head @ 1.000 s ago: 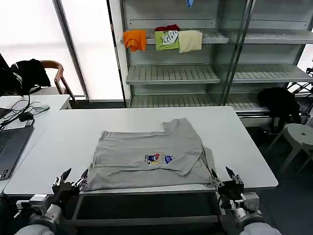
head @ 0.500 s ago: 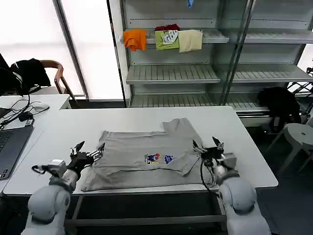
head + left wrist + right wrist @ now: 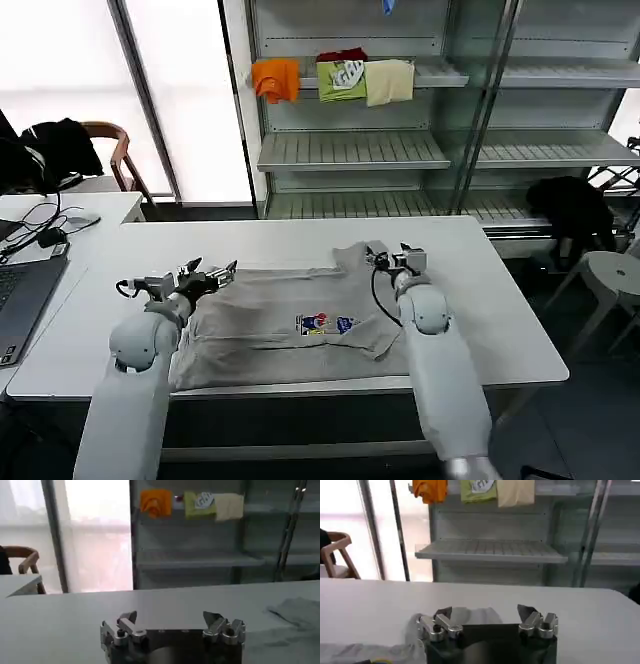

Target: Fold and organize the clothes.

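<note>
A light grey short-sleeved shirt (image 3: 280, 300) with a small multicoloured chest print (image 3: 325, 324) lies partly folded on the white table (image 3: 480, 280). One sleeve sticks out toward the far side. My left gripper (image 3: 212, 268) hovers open at the shirt's far left corner. In the left wrist view that gripper (image 3: 170, 619) holds nothing, and a bit of grey cloth (image 3: 297, 611) lies off to one side. My right gripper (image 3: 388, 252) is open over the protruding sleeve. In the right wrist view the sleeve (image 3: 472, 615) shows between the open fingers of that gripper (image 3: 484, 612).
A laptop (image 3: 22, 300) and cables sit on the adjoining table at left. Behind the table stand metal shelves (image 3: 350, 150) with orange, green and cream garments (image 3: 340, 80). A chair (image 3: 110, 150) draped in black stands back left, a stool (image 3: 612, 280) at right.
Both arms have swung from the table's near edge forward across the shirt to its far edge. Both grippers stayed open. The shirt lies much as before.
</note>
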You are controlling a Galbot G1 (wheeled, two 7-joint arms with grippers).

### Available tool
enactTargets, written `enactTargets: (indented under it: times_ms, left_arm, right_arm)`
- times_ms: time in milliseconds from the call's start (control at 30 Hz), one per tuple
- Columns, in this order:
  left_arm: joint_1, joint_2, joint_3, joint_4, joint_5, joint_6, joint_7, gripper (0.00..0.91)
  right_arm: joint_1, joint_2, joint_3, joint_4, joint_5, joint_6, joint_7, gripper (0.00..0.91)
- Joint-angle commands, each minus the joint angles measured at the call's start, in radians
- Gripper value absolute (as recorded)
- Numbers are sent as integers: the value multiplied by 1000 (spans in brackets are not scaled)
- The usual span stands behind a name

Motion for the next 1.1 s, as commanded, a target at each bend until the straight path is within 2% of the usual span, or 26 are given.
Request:
enactTargets:
  times_ms: [33, 300, 867, 900, 933, 1000, 1033, 1067, 1100]
  left_arm:
    - [-127, -8, 26, 232, 61, 0, 28, 907]
    - [-149, -17, 20, 304, 119, -1, 50, 907]
    - [-157, -19, -4, 331, 130, -1, 53, 907]
    - [-157, -14, -7, 329, 117, -1, 52, 907]
    - [-157, -12, -8, 328, 112, -1, 53, 877]
    - [-159, -4, -9, 328, 104, 0, 52, 826]
    - [-159, -2, -8, 330, 104, 0, 53, 736]
    - [-160, -1, -8, 331, 104, 0, 53, 645]
    - [-159, -1, -8, 333, 105, 0, 53, 524]
  right_arm:
    - [143, 52, 2, -295, -54, 93, -1, 907]
    - [149, 52, 48, -328, -43, 106, -1, 907]
    - [127, 52, 27, -295, -44, 79, -7, 907]
    - [127, 52, 26, -294, -44, 77, -7, 887]
    - [127, 52, 25, -294, -44, 77, -7, 746]
    - [125, 52, 20, -289, -46, 70, -8, 554]
    - [125, 52, 17, -289, -47, 67, -8, 353]
    - [125, 52, 16, -288, -47, 66, -8, 262]
    - [123, 52, 11, -289, -49, 63, -11, 0]
